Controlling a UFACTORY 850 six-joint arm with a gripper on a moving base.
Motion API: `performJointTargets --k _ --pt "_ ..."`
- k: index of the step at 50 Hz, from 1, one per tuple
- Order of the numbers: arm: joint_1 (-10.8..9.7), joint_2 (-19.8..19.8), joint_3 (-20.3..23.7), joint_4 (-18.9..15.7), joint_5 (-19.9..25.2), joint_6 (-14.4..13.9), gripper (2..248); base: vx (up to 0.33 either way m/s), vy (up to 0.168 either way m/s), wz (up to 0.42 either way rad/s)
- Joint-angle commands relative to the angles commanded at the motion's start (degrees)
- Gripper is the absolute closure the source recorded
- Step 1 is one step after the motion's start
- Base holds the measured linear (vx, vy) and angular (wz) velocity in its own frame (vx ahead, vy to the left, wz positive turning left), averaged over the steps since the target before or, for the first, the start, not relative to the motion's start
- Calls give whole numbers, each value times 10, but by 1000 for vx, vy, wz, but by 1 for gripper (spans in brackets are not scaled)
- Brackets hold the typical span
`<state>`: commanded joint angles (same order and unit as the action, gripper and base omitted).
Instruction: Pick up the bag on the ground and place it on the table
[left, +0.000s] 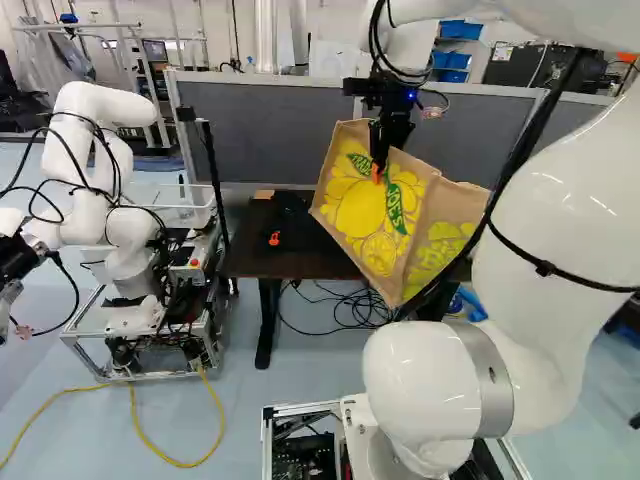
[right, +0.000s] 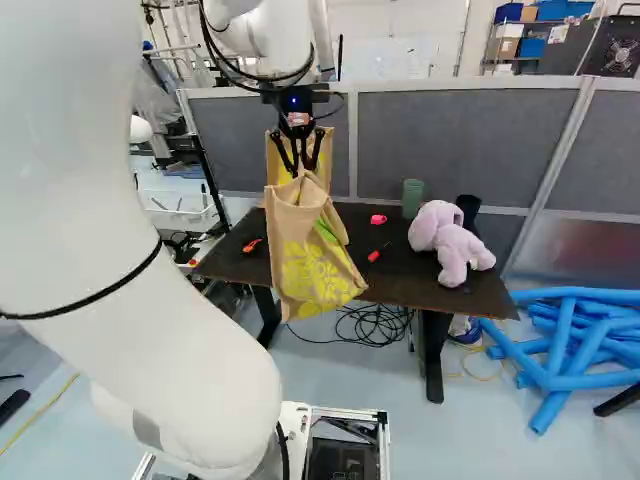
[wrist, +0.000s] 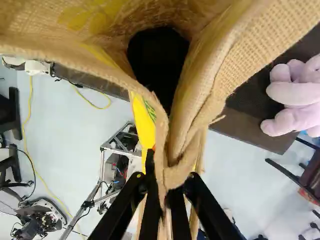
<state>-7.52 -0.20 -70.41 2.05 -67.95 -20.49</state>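
Note:
In the right base view my gripper (right: 299, 160) is above the table's near side, pointing down; it also shows in the left base view (left: 379, 165). The burlap bag (right: 315, 262) with yellow fruit print (left: 365, 210) hangs from it, tilted. Its lower part overlaps the near edge of the dark table (right: 425, 287); whether they touch I cannot tell. In the wrist view the gripper (wrist: 169, 191) is shut on gathered cloth of the bag's rim (wrist: 200, 105). The bag's mouth gapes ahead of the fingers, with a black area inside.
On the table are a lilac plush toy (right: 452, 240), a green cylinder (right: 412, 198), a pink item (right: 378, 219) and a red item (right: 374, 256). Grey partitions (right: 450, 135) stand behind. Blue tubes (right: 565, 340) lie to the table's right. Another robot (left: 100, 190) stands left.

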Motion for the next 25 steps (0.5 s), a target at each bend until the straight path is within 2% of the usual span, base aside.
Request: performJointTargets --k 25 --pt "5 -45 -47 0 0 0 228 0 0 0"
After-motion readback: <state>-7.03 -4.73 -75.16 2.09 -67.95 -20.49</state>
